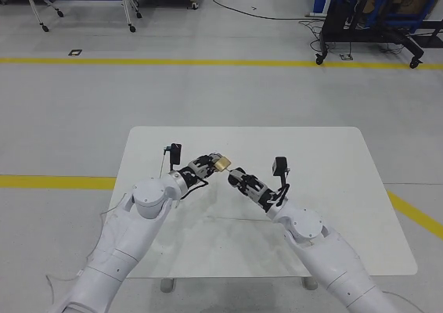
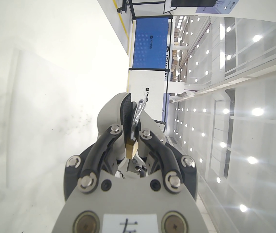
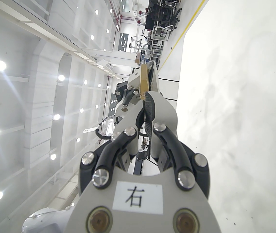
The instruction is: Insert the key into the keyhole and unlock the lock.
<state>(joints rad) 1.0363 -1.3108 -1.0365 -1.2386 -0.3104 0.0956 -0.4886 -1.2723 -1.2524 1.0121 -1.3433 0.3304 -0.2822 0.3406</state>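
Note:
Above the middle of the white table (image 1: 323, 156) my two grippers meet tip to tip. My left gripper (image 1: 210, 163) is shut on a small brass padlock (image 1: 221, 163). Its brass body (image 2: 131, 150) sticks out past the fingers, and the silver shackle (image 2: 138, 115) is clamped at the tips. My right gripper (image 1: 237, 175) is shut, with its tips (image 3: 144, 98) right against the lock's brass end (image 3: 143, 81). The key is almost wholly hidden between the right pads, so I cannot tell whether it sits in the keyhole.
The tabletop (image 3: 237, 98) around both grippers is bare. Yellow floor lines (image 1: 206, 61) run behind and beside the table, and a dark wheeled frame (image 1: 370, 35) stands far back on the right.

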